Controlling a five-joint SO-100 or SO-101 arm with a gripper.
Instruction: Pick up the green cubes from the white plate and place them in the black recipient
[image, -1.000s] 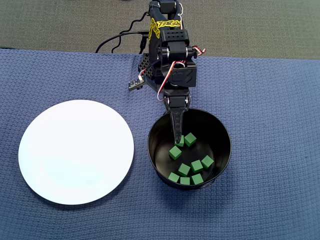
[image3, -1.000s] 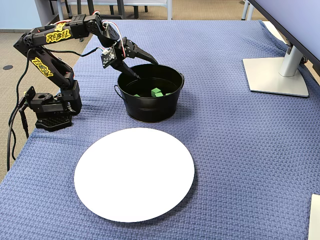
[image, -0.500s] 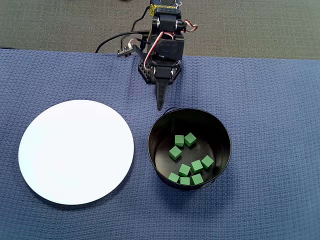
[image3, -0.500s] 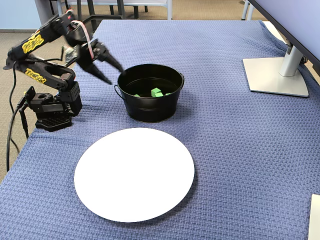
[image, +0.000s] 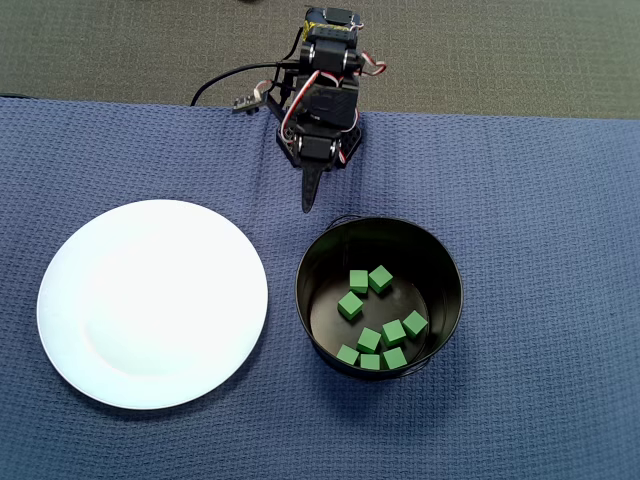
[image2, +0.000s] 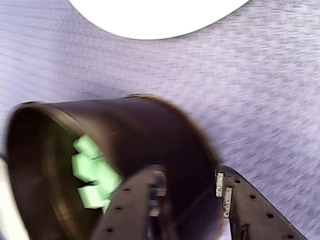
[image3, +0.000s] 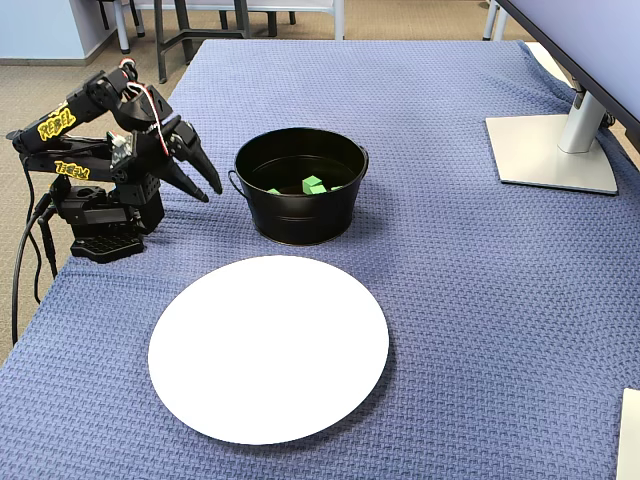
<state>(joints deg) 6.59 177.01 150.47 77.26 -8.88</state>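
Several green cubes (image: 380, 320) lie inside the black recipient (image: 303, 262), at the centre right of the overhead view. They also show in the wrist view (image2: 92, 170) and the fixed view (image3: 312, 185). The white plate (image: 153, 303) lies left of the recipient and holds nothing. It also shows in the fixed view (image3: 268, 345) and at the top of the wrist view (image2: 155, 15). My gripper (image: 309, 200) is folded back near the arm's base, just behind the recipient's rim. Its jaws (image2: 189, 180) stand apart with nothing between them, also in the fixed view (image3: 212, 190).
A blue woven cloth (image: 540, 200) covers the table. A monitor stand (image3: 550, 150) is at the far right in the fixed view. The arm's base (image3: 105, 235) sits at the table's edge, with cables (image3: 25, 260) hanging beside it.
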